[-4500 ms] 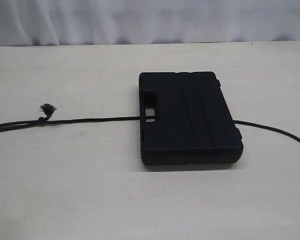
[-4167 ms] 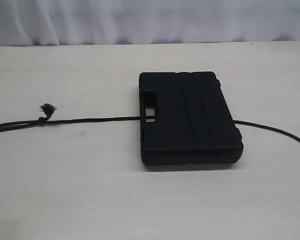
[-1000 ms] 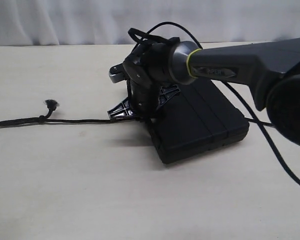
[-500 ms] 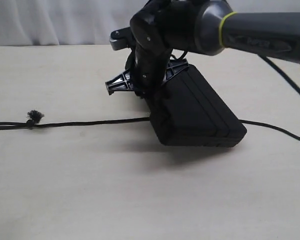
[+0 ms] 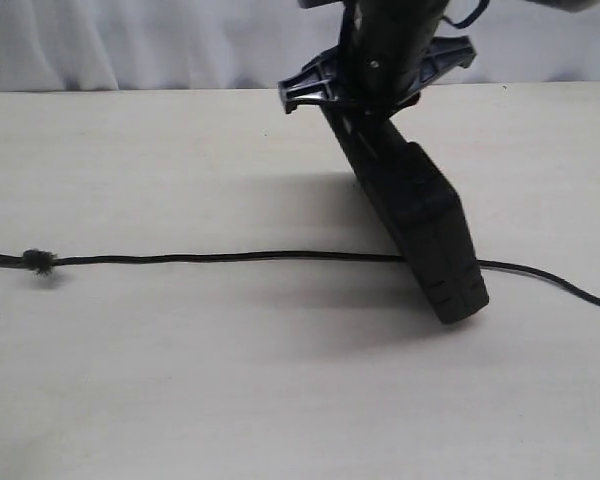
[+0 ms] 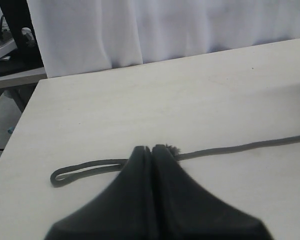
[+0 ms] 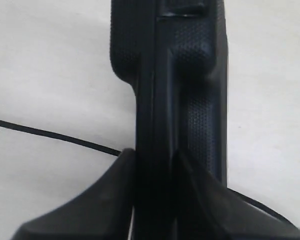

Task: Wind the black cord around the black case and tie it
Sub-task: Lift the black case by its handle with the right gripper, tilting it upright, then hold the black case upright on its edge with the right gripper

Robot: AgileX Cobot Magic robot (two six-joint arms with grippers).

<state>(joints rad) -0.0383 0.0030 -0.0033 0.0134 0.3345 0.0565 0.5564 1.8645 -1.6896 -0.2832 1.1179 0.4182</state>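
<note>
—Two grippers to account for. Exterior view first: where is the black case [image 5: 425, 225]?
—Tipped up steeply on the table [image 5: 180, 380], with its lower edge down on the surface and its upper end raised toward the back. The right gripper [image 5: 372, 100] hangs in from above and is clamped on that upper end.
—And the black cord [image 5: 230, 257]?
—Flat on the table. It runs in from the left border, disappears behind the case low down, and shows again on the other side, heading for the right border. Its knotted tuft [image 5: 38, 261] lies near the left border, well apart from the case. The left gripper is outside this view.
—Left wrist view, then.
—The left gripper [image 6: 152, 149] has its fingers pressed flat together, with no gap. The black cord [image 6: 240, 147] lies on the table well beyond and below the tips. The knotted tuft [image 6: 173, 148] peeps out beyond them, and a narrow loop [image 6: 65, 174] trails off the other way. No strand is pinched between the pads. A white curtain [image 6: 190, 25] hangs beyond the table's far edge.
—Right wrist view?
—The two fingers [image 7: 115, 200] sit on either side of the thin edge of the black case [image 7: 182, 75], squeezing it. The black cord [image 7: 50, 134] crosses the table underneath and shows on both sides of the case.
</note>
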